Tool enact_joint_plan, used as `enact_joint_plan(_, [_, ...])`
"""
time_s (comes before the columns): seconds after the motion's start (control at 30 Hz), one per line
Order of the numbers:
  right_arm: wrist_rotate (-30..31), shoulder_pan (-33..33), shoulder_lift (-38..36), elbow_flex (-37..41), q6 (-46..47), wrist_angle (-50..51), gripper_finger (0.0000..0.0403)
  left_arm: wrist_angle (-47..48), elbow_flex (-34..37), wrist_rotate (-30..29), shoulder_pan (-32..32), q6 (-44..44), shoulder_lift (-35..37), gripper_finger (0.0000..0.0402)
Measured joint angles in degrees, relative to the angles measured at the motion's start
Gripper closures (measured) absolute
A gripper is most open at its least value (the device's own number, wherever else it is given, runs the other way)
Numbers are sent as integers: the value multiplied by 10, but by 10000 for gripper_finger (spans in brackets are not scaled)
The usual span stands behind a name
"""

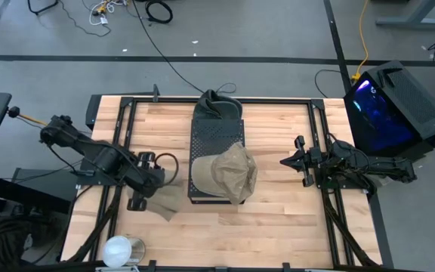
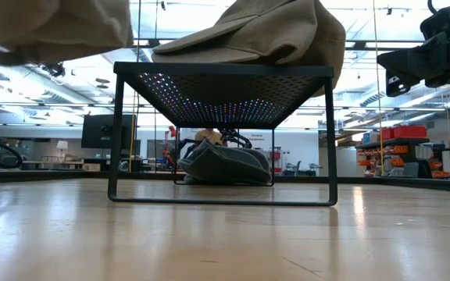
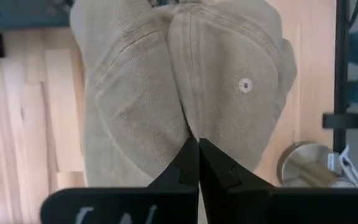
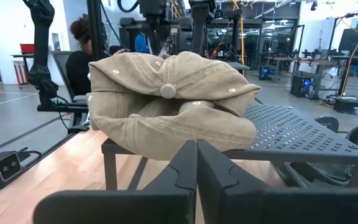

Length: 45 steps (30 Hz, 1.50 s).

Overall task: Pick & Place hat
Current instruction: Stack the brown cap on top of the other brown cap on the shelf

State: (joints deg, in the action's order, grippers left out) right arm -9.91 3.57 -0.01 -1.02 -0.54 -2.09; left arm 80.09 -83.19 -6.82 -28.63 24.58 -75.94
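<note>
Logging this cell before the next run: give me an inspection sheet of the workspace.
Surface: wooden table, framed by black rails.
Job's things: tan hat on the near end of the black rack; second tan hat pinched in the left gripper, off the rack; dark hat at the rack's far end.
Clutter: white round object at the table's near left edge.
Grippers: left shut on the second hat; right gripper shut, empty, facing the rack.
Cables: black and yellow cables on the floor beyond the table.
Surroundings: lit computer case at right; a seated person in the room beyond.
</note>
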Motion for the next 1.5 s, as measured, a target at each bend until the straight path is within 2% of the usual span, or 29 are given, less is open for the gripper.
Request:
enact_joint_plan(0.37, [0,0,0,0,0,0,396,2,-76,-43,45,-34,0,401])
enact_joint_plan(0.6, [0,0,0,0,0,0,396,-61,-113,-48,80,-71,0,401])
enact_joint_plan(1.0, [0,0,0,0,0,0,396,-226,-115,-50,137,-125,0,401])
enact_joint_plan(1.5, [0,0,0,0,0,0,396,-334,-112,-28,195,-175,-13,401])
